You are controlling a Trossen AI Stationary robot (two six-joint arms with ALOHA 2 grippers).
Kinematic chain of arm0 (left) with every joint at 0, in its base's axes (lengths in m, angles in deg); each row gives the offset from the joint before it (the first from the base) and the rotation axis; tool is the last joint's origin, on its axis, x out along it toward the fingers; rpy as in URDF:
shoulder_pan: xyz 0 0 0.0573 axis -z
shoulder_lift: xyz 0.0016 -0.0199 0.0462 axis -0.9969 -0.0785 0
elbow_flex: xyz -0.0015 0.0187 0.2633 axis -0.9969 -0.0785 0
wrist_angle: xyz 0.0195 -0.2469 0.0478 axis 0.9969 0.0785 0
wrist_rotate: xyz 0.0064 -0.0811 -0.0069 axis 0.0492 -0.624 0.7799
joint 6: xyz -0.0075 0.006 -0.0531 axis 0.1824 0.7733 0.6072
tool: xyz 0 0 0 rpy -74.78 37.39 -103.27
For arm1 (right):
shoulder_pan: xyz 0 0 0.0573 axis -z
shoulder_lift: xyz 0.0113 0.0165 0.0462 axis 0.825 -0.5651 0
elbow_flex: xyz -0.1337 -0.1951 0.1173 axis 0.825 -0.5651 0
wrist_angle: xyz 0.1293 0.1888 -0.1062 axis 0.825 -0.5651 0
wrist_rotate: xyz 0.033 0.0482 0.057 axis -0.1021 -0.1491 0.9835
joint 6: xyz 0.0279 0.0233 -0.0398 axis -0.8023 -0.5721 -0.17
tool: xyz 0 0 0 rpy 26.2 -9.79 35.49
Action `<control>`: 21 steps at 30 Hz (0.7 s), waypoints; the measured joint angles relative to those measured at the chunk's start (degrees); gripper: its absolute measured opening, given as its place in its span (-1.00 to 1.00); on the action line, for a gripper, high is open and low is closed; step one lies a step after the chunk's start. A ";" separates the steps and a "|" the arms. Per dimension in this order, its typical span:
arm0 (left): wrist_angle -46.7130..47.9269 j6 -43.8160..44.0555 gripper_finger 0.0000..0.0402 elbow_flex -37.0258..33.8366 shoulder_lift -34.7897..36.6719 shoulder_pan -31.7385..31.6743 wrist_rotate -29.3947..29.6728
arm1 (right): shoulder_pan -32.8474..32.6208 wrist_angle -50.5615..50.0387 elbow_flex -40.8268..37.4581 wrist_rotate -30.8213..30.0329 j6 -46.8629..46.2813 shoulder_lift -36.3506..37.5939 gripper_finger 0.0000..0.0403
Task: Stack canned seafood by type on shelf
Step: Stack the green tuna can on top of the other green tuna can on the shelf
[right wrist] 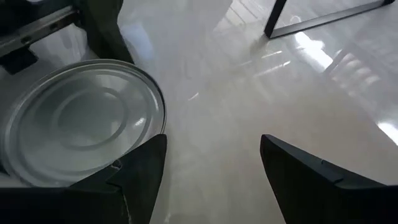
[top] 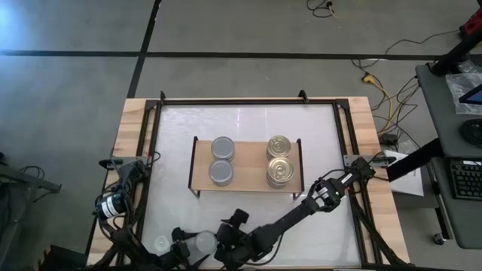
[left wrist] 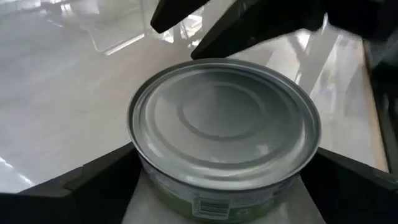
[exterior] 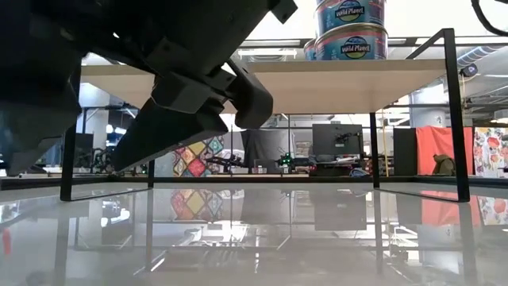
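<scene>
Two arms: both reach low over the near edge of the worktop.
Left gripper: at the near left corner, fingers spread wide on either side of a silver-topped can that stands upright on the worktop; no clamp on it is visible.
Right gripper: near the middle of the near edge, just beside that same can, fingers parted around bare white surface, grasping nothing.
Shelf: light wood on black legs, at the worktop's centre.
Silver cans: one behind the other at the shelf's left end.
Gold cans: two stacks at the shelf's right end.
Surface: glossy white, wooden border.
Room: concrete floor, cables, a desk with a keyboard off the right edge.
</scene>
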 joint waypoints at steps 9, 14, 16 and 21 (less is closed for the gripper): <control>-5.04 -3.89 0.99 -0.58 0.01 -1.09 2.68 | -0.49 -0.51 -0.11 2.21 2.48 0.11 0.34; -5.70 -5.03 0.97 -0.28 0.03 -1.82 1.97 | -0.65 -2.41 0.28 3.01 3.65 0.22 0.31; -5.71 -5.11 0.93 -0.27 0.04 -2.02 1.88 | -0.65 -2.92 0.35 3.38 3.39 0.22 0.30; -5.86 -4.87 0.86 -0.21 0.16 -2.79 1.84 | -0.59 -3.03 0.35 4.61 3.41 0.26 0.29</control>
